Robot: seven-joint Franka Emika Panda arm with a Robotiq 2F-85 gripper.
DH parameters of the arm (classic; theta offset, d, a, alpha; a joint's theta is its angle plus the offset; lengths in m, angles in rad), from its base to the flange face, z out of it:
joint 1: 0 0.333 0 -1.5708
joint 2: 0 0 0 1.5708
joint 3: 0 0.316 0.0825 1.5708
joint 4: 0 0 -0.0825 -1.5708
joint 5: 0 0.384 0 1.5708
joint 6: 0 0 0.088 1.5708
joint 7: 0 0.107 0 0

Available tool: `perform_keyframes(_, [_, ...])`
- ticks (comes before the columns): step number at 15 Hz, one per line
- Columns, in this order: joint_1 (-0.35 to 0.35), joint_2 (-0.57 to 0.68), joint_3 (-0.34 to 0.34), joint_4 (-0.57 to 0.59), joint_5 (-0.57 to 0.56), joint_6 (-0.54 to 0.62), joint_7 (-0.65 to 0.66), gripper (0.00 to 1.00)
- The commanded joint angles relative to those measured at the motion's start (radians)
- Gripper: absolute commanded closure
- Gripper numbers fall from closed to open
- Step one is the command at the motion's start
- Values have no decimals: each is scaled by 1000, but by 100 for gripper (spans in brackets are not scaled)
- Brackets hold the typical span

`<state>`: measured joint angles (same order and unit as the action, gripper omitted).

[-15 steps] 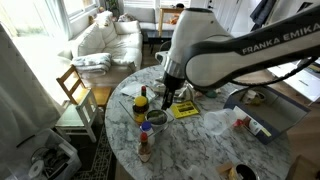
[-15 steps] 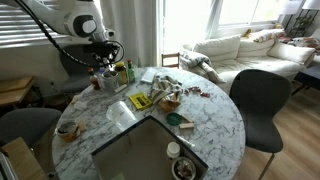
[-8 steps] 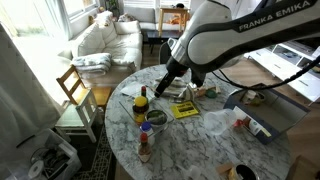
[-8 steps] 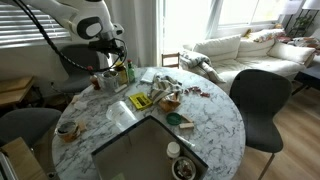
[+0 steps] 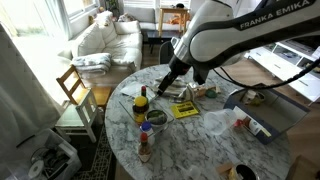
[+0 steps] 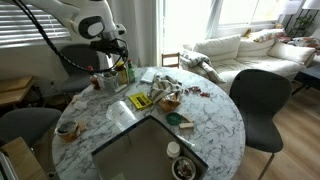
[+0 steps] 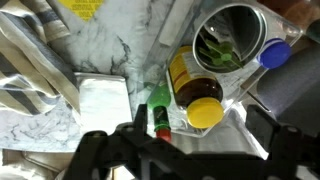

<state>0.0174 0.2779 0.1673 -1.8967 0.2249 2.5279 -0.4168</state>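
We look down through the wrist view at the gripper (image 7: 185, 152). Its two dark fingers (image 7: 92, 148) stand wide apart and grip nothing. Below the gap between them stands a slim green bottle (image 7: 160, 112) with a red cap. A brown bottle (image 7: 198, 92) with a yellow cap is just beside it. Past the brown bottle is an open metal tin (image 7: 225, 38) with green leaves inside, and a blue cap (image 7: 275, 54) sits at its side. On the other side of the green bottle a white packet (image 7: 100, 100) lies flat on the marble.

In both exterior views the gripper (image 5: 164, 90) (image 6: 113, 64) hangs above the bottles without touching them. The bottles stand close to the edge of the round marble table (image 5: 210, 142). A yellow sheet (image 5: 184, 110) lies nearer the middle of the table.
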Motion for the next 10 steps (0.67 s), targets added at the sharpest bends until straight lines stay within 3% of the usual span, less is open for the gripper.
perform_keyframes(1, [-11,-51,-35,-18,-68,-126,27,0])
perform_keyframes(6, [-27,-81,-55,-3,-58,-252,-12,0])
perform_keyframes(10, [-19,-74,-60,11,-53,-243,2,0])
